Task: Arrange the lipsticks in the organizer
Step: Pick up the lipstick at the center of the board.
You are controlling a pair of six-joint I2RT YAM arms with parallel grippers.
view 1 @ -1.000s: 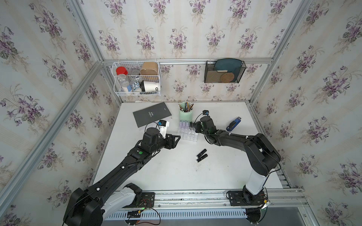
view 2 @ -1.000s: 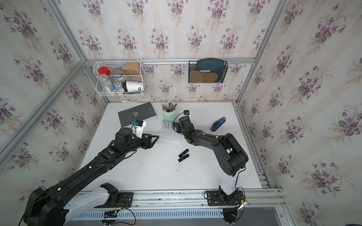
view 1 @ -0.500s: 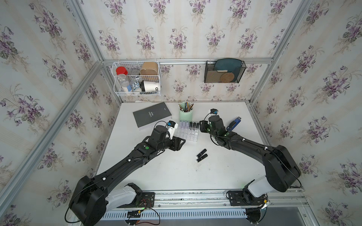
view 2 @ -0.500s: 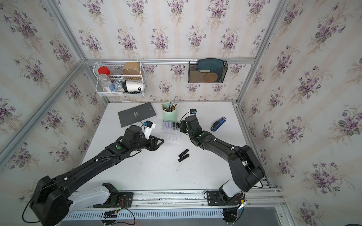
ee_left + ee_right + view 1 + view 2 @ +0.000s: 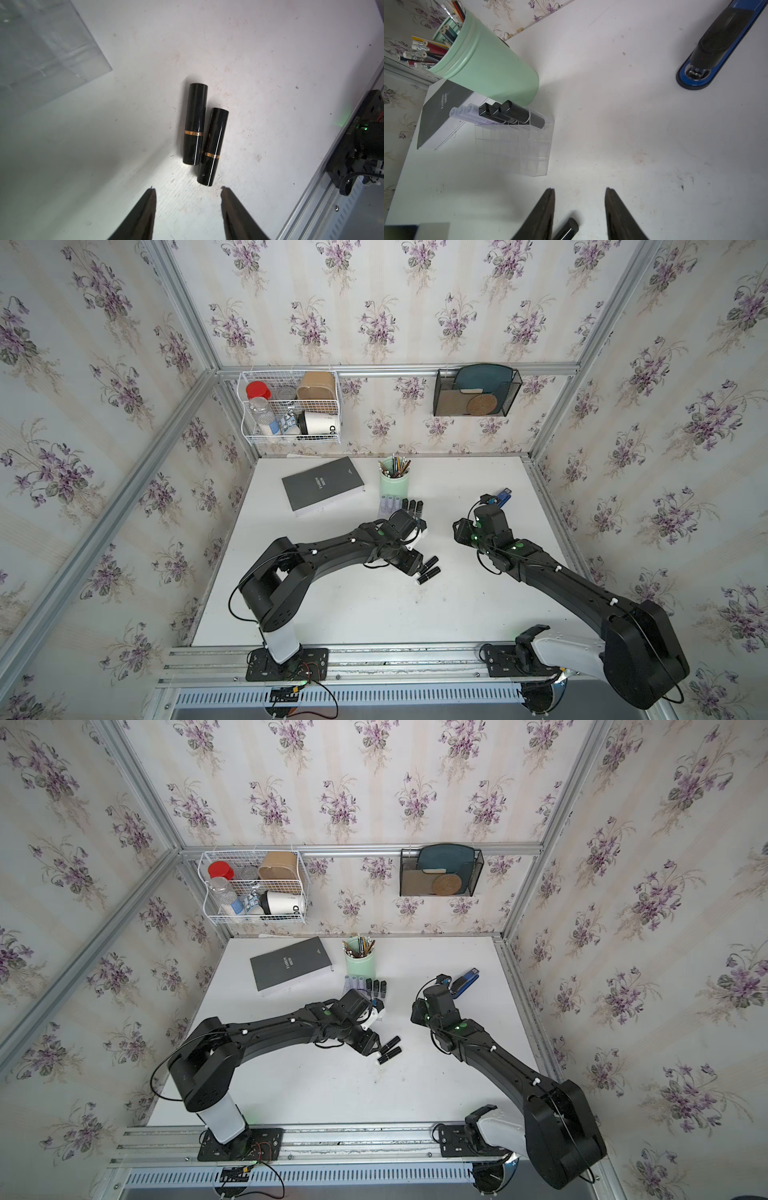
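A: The fingers (image 5: pixel 141 218) of the left gripper (image 5: pixel 188 190), how do they stand?

B: Spread apart with nothing between them, tips low over the white table (image 5: pixel 270 62). Just ahead of the tips lie two loose black lipsticks (image 5: pixel 195 124). They are side by side and touching, and each has a thin gold band.

A: And the right gripper (image 5: pixel 579 190)?

B: Its fingers (image 5: pixel 618 216) are spread too, and they pinch nothing. In the right wrist view one black tube shows low in the gap, lying on the table.

A: Where is the organizer?

B: Farther back. The clear organizer (image 5: pixel 512 153) sits on the table just beside the mint-green pencil cup (image 5: pixel 492 68). In the row of cells next to the cup stand three lilac lipsticks (image 5: pixel 467 111), then three black lipsticks (image 5: pixel 512 113). In both top views the left arm's wrist hides part of the tray.

A: What lies beyond that?

B: A dark grey book (image 5: pixel 322 485) lies flat near the cup. A blue stapler (image 5: pixel 716 45) sits toward the back of the table, behind the right gripper. On the back wall hang a white wire basket (image 5: pixel 291 374) holding cups and bottles, and a black mesh holder (image 5: pixel 511 402).
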